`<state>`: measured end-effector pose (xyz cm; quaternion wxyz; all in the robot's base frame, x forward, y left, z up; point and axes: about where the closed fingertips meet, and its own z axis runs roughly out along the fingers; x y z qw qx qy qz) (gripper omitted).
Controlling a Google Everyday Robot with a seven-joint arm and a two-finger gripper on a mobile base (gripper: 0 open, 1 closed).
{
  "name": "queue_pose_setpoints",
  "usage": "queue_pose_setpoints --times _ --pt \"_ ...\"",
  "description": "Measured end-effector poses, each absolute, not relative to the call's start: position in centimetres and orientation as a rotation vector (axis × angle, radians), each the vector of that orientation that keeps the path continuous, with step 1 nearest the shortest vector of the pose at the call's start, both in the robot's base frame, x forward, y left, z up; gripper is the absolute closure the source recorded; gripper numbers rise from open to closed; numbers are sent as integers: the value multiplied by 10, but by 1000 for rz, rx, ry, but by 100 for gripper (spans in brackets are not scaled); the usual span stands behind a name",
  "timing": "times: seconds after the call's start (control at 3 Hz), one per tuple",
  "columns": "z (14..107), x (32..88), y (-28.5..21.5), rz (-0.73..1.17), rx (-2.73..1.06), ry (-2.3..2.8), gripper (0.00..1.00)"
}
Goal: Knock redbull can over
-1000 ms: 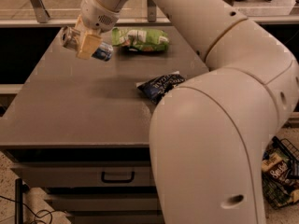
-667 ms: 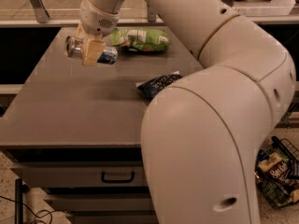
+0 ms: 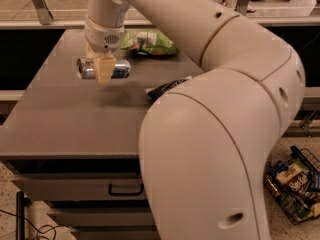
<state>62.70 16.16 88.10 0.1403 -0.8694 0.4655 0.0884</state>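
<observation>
Can point(image 3: 119, 70) is lying on its side, round top facing left, just in front and to the left of the green bag point(image 3: 150, 41). A second ago it was tilting, higher up and further left of that bag, so it is coming down and in with the gripper point(image 3: 101, 70).

Gripper is sitting across the can's middle, one finger point(image 3: 104, 73) crossing in front and the other behind, and it appears to be clamping the can. On that reading the knock-over is nearly finishing: the can is already horizontal, and only laying it flat on the table point(image 3: 65, 119) and letting go is remaining.

Whether the can is resting on the table or hanging just above it is hard to tell. The front finger is covering its middle, so no red mark is showing. Arm point(image 3: 225, 109) is blocking most of the dark bag point(image 3: 167, 88), in front and to the right of the green bag, and is also hiding the table's right side.
</observation>
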Motion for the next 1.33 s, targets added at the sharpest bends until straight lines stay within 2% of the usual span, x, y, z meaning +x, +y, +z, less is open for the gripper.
queue_pose_setpoints --times 1.33 --pt "837 622 165 165 -2704 1368 100"
